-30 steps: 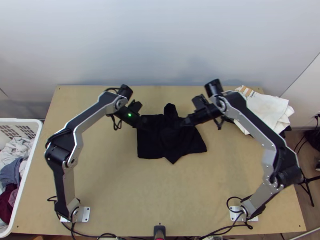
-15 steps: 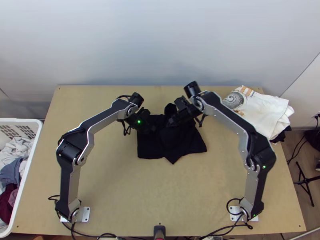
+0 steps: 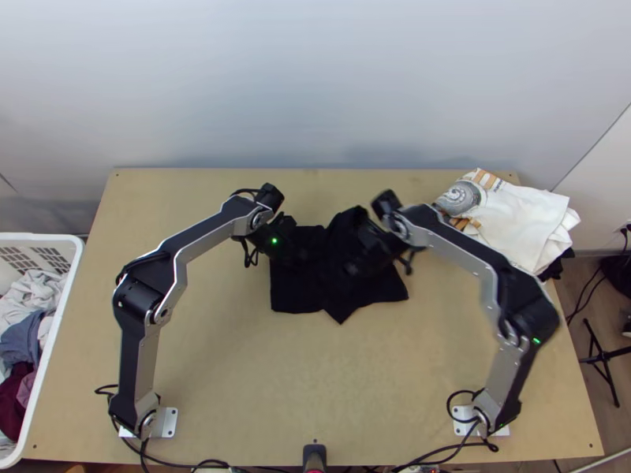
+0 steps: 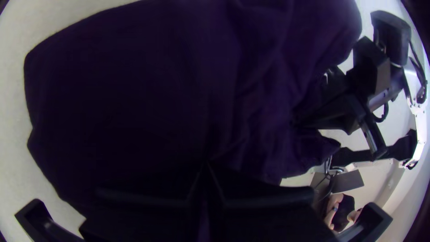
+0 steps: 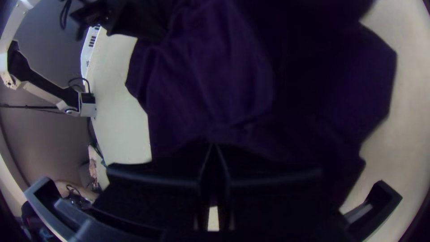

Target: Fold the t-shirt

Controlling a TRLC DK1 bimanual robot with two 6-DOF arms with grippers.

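The black t-shirt (image 3: 337,298) lies mid-table in the top view, partly bunched, with a raised fold toward the far side and a pointed near edge. Over its left part is my left gripper (image 3: 301,255); my right gripper (image 3: 352,268) is over its middle-right part. In the left wrist view the left gripper (image 4: 205,165) has its fingertips together on the dark cloth (image 4: 134,89). The right wrist view has the right gripper (image 5: 214,146) shut on the shirt (image 5: 206,80), whose creases run to the fingertips. The pinched cloth itself is hidden beneath the fingers.
White and black folded garments (image 3: 536,225) are piled at the table's far right corner. A white laundry basket (image 3: 59,315) with clothes stands off the left edge. Bare tabletop (image 3: 308,378) stretches between the arm bases.
The right gripper went left onto the shirt, then back slightly right and nearer. The left gripper shifted slightly right and nearer, then stayed still.
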